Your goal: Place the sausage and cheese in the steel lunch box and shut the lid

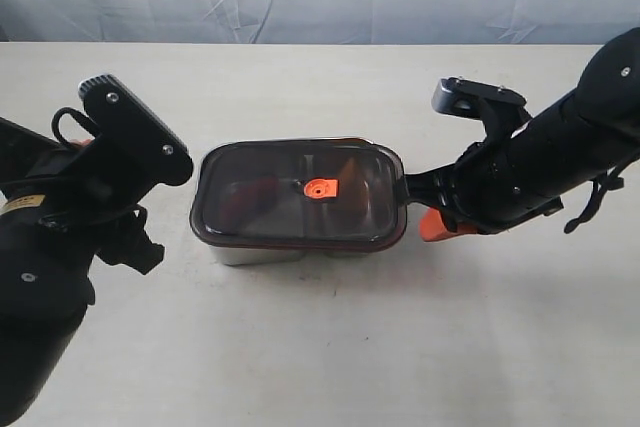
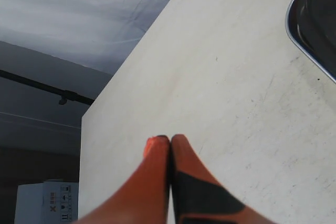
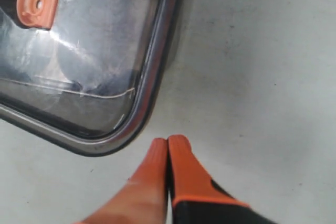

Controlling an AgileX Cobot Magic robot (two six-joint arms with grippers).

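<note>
While the lid point(image 1: 300, 194) sits on the box point(image 1: 255, 254), the left gripper point(image 2: 169, 139) at nine o'clock and right gripper point(image 3: 167, 142) at three are pinched together, empty; a right-hand nudge could skew it.

The lid point(image 1: 300, 209) is smoky dark and translucent, with a bright orange valve tab point(image 1: 320, 188). Just ahead of the right gripper point(image 3: 167, 141) fingertips, its rim looks brownish-grey. The steel lunch box point(image 1: 250, 254) shows shiny silver beneath. Both grippers' fingers are orange with black patches. Those of the left gripper point(image 2: 169, 139) lie over an off-white, faintly speckled table point(image 2: 236, 77).
</note>
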